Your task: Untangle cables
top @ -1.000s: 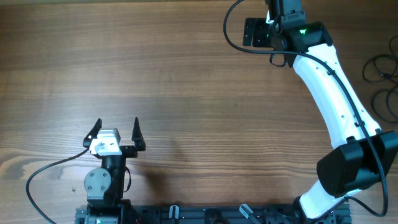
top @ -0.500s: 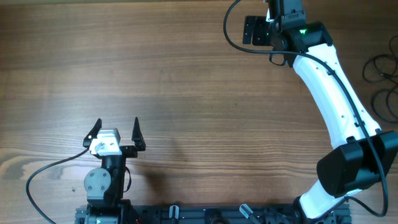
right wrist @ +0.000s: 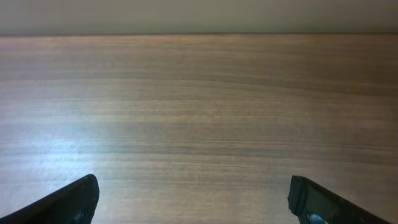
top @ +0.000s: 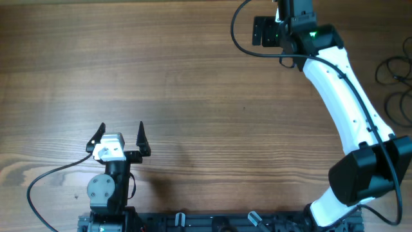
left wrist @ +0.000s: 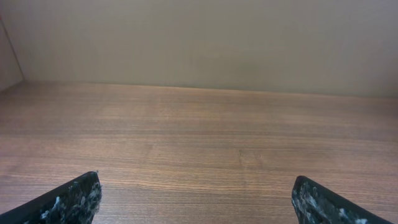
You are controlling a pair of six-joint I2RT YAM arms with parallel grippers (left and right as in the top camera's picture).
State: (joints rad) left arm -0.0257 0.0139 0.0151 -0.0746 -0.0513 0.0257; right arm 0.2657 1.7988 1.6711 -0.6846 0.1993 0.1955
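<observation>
The right end effector (right wrist: 193, 182) hung with its fingers spread over bare desk (top: 193, 77) at the far edge, holding nothing. The left end effector (top: 121, 126) sat spread too, parked near its base. Over the last second neither had visibly moved. The cables (top: 393, 78) lay in loose loops at the desk's right edge, well apart from both, so the untangling looked unstarted.

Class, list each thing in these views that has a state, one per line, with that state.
left gripper: open, holding nothing, above bare wood.
right gripper: open, holding nothing, far side of the table.
cables: lying in loose loops at the table's right edge, partly cut off by the frame, apart from both grippers.
</observation>
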